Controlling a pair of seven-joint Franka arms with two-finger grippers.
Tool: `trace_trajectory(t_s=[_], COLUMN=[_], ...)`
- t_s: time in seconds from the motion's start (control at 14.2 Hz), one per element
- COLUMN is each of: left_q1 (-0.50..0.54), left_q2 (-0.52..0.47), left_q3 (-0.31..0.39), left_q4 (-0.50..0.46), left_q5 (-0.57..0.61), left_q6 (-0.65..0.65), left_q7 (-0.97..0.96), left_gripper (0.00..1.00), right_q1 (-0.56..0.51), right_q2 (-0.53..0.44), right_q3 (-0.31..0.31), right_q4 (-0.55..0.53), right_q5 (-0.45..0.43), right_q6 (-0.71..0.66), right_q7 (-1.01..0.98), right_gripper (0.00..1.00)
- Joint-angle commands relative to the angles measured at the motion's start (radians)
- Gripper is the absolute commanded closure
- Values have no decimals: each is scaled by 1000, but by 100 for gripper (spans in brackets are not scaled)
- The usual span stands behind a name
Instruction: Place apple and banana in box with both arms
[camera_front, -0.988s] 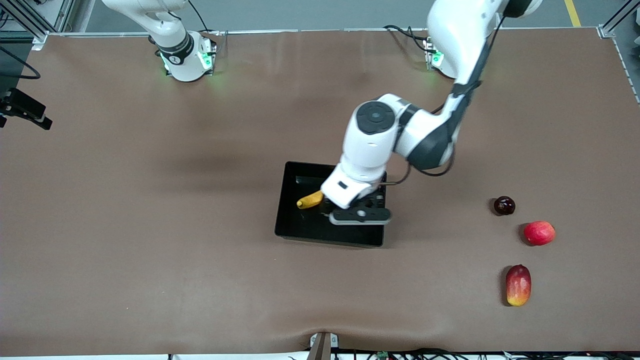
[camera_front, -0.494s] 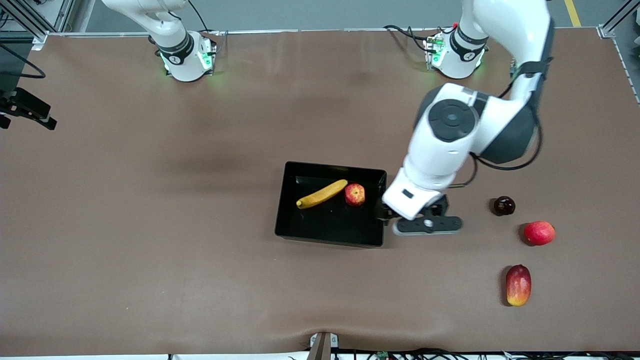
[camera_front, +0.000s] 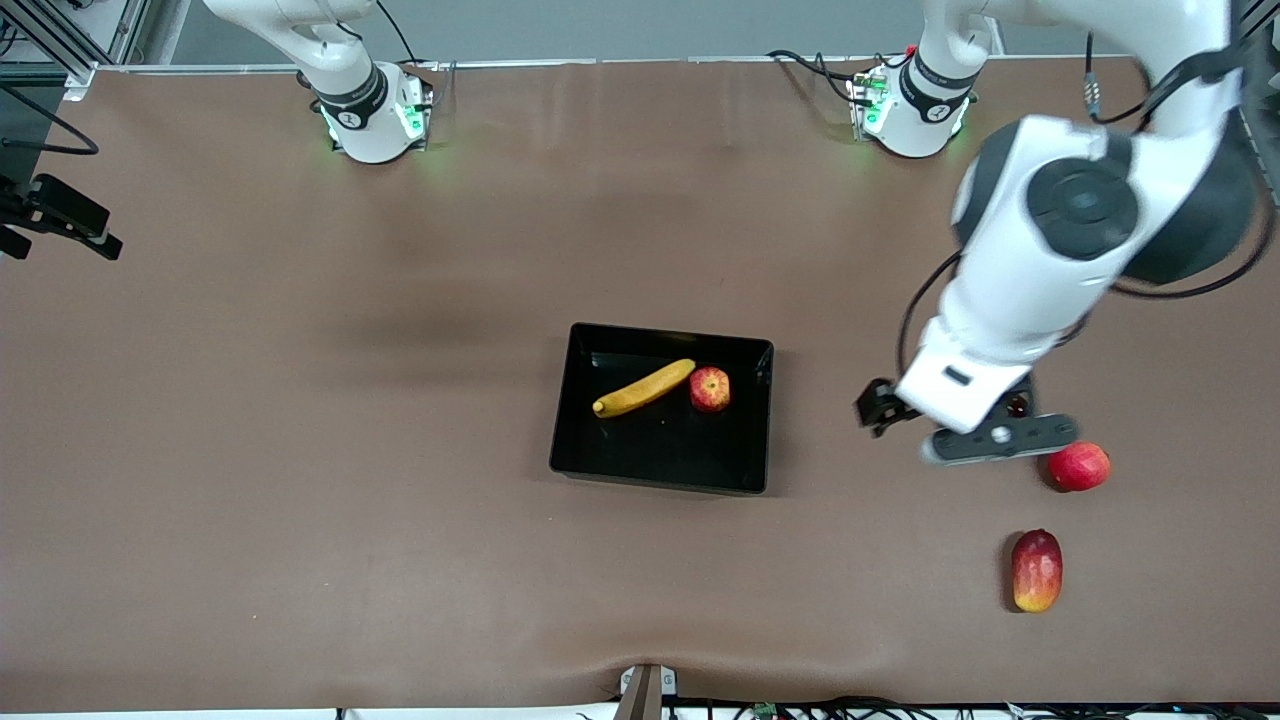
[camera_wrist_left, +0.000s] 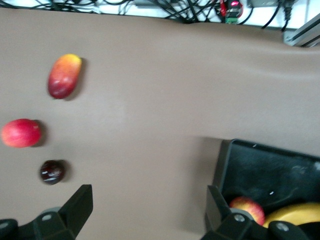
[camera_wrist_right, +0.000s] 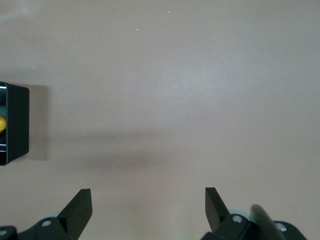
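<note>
Now away from the box (camera_front: 760, 420): left gripper (camera_wrist_left: 145, 212) wide open, empty, over bare table; apple (camera_front: 709, 389) beside banana (camera_front: 643, 388) inside. Right gripper (camera_wrist_right: 147, 207) open, empty, waiting. Task apparently complete.

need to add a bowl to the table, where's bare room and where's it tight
Bare table runs from the box toward the right arm's end, and along the edge nearest the front camera. Inside the box, the part nearer the camera than the banana and apple is free. Tight: the left arm's end, where the left end effector hangs by three loose fruits.
</note>
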Motion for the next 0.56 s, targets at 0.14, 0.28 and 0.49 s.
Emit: trace_trajectory(t_s=[0.14,0.28,0.49], left_q1=[149,242,327], left_q2=[-132,-217,-369], left_q3=[-52,-113,-151], left_q4=[-58,-148,-318], left_q5=[-56,-64,-64], left_q6=[-144,-144,-144], left_q7=[107,164,249], left_gripper=[0,0,0], right_q1=[-4,-5,-5], right_q2=[0,0,0], right_q3=[-4,-2,-4], right_q4=[1,1,1], right_q5=[21,23,23], right_q6=[2,2,1], right_q7=[-13,-13,-13], right_gripper=[0,0,0])
